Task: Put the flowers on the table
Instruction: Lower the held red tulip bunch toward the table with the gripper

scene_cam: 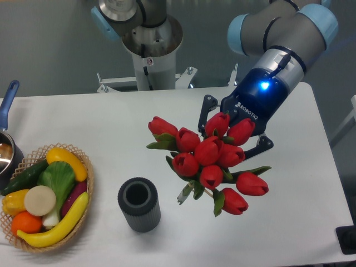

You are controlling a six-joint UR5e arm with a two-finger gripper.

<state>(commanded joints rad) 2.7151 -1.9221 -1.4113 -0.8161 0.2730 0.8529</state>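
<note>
The flowers (pixel 211 161), a bunch of red tulips with green leaves, hang over the right half of the white table (pixel 300 211), just right of the vase. Their blooms face the camera and hide the stems. My gripper (pixel 190 190) reaches in from the upper right, behind the bunch. Its dark finger links stand on both sides of the blooms, and one pale fingertip (pixel 183 196) pokes out at the lower left. The gripper looks shut on the flowers' stems, though the blooms cover the grip itself.
A dark grey ribbed vase (pixel 139 204) stands upright and empty left of the flowers. A wicker basket (pixel 89 183) of fruit and vegetables sits at the front left. A pot with a blue handle (pixel 8 139) is at the left edge. The arm's base (pixel 150 50) stands behind the table.
</note>
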